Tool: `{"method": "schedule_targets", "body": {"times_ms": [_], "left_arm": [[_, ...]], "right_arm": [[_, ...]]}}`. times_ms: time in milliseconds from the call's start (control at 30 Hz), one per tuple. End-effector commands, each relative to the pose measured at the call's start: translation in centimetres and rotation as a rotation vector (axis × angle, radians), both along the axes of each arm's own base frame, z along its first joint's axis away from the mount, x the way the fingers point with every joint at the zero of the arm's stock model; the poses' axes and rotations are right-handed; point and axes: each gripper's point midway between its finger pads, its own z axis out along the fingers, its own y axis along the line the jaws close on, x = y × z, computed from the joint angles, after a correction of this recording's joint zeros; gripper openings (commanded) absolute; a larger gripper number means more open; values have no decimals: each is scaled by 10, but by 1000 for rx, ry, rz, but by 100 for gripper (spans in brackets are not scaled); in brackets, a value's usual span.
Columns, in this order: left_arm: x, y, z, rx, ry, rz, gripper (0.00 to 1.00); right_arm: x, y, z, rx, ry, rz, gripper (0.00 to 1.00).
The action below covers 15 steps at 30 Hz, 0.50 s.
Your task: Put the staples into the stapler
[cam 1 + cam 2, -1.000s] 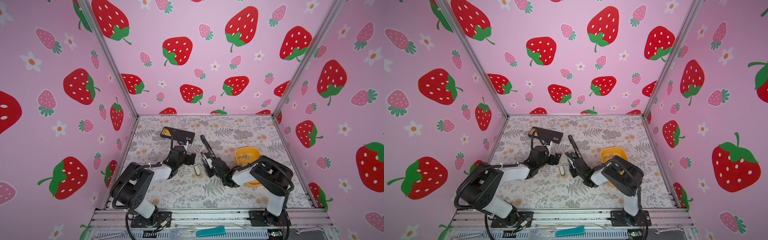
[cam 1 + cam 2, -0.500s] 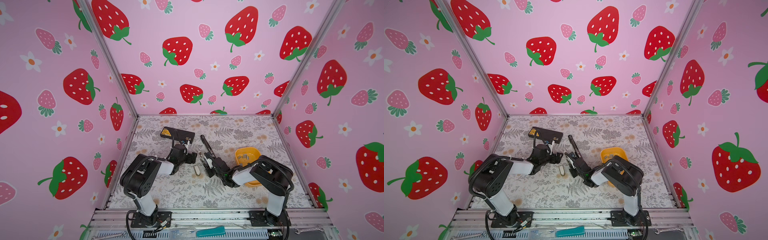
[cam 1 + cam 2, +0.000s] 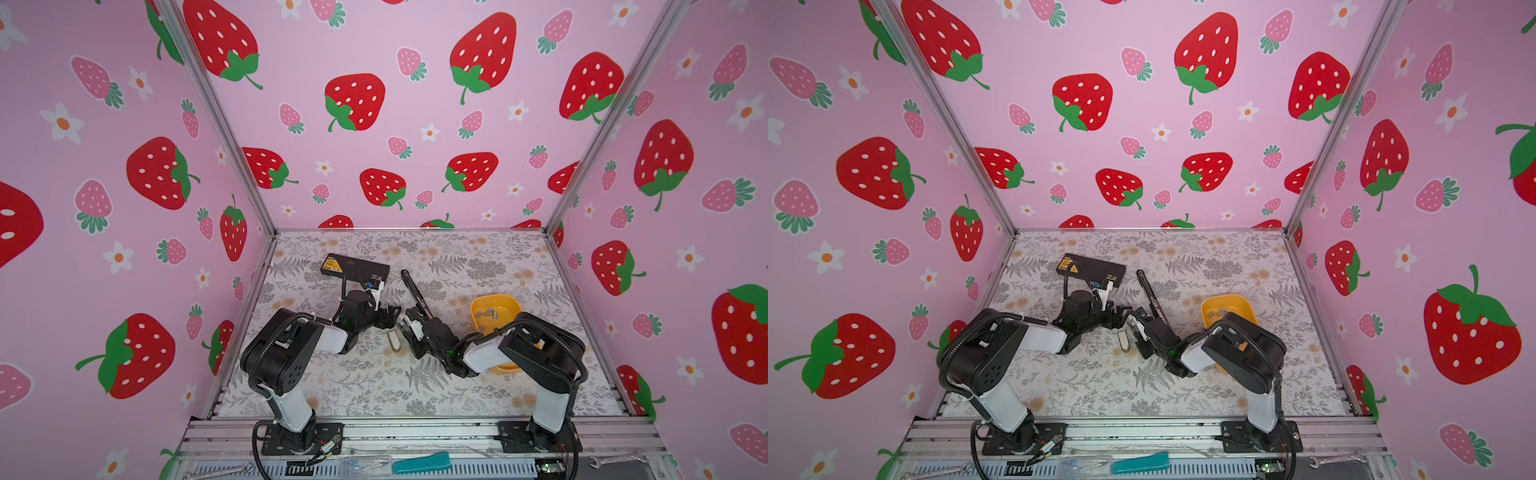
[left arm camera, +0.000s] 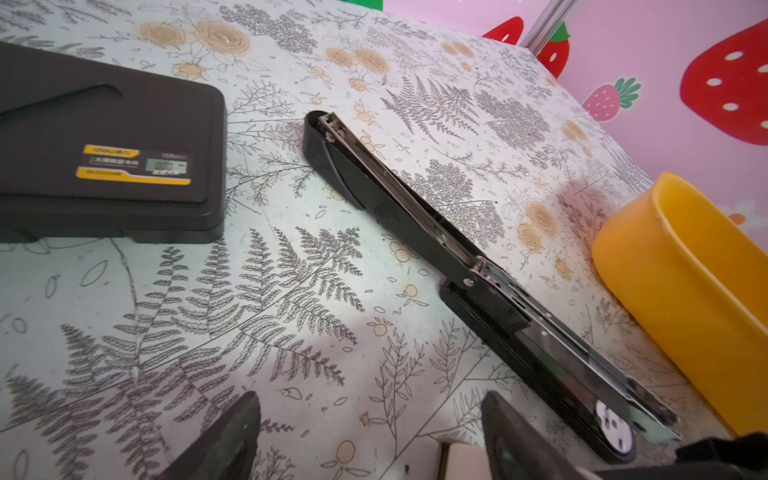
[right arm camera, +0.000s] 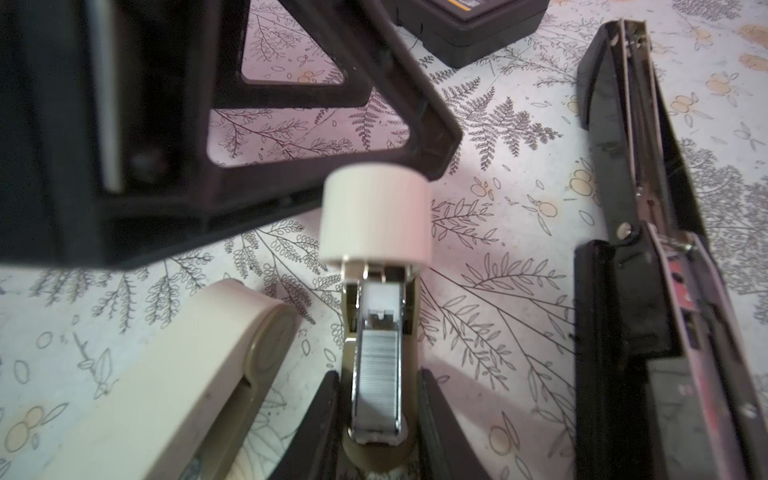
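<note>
**Right of centre on the worktop: tub of staples, one strip already in the open beige stapler**

Containers: one yellow tub [image 3: 494,296] sits right of centre on the worktop [image 3: 374,386]. It holds loose staples [image 3: 486,312], silver-grey strips lying overlapped. The right arm covers the tub's near part, so no count is possible. The small beige stapler [image 3: 395,340] is hinged open with one staple strip [image 5: 376,374] lying in its channel. A white cap [image 5: 376,216] sits at the channel's end and a second beige stapler lies beside it. The black case [image 3: 355,268] with a yellow label lies at the upper left of the worktop, closed, contents not visible.

Counts: 1 tub, 3 staplers, 1 case, 2 grippers. The long black stapler [image 3: 415,291] lies opened out flat on a diagonal between case and tub, touching neither.

The right gripper [image 3: 409,328] is clamped on the open beige stapler, fingers either side of its channel, at frame centre. The left gripper [image 3: 388,318] has fingers apart with nothing between them. One finger ends just beside the white cap; contact can't be told.

Edges: pink strawberry walls close the left, back and right, with a metal rail along the lower edge. The tub is near the right wall but apart from it, and the case is apart from the left wall. Open worktop runs across the lower band in front of both arms and in the upper right corner. The centre is tight: both grippers, the beige staplers and the black stapler's near end sit close together.
</note>
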Motion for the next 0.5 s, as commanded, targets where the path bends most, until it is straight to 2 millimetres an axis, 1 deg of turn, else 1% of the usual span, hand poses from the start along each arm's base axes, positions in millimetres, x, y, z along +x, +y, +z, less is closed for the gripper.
{"method": "schedule_targets", "body": {"times_ms": [0, 100, 200, 367, 467], "left_arm": [[-7, -9, 6, -8, -58, -57, 84], [-12, -8, 2, 4, -70, -64, 84], [-14, -7, -1, 10, -73, -68, 84], [-18, -9, -6, 18, -80, -80, 83], [-18, -10, -8, 24, -85, -85, 82]], "right_arm": [[-18, 1, -8, -7, 50, 44, 32], [-17, 1, -2, -1, 43, 40, 35], [-15, -1, 9, 9, 27, 29, 38], [-19, -5, 37, 60, 3, 37, 40], [-22, -9, 53, 91, -14, 38, 39]]}}
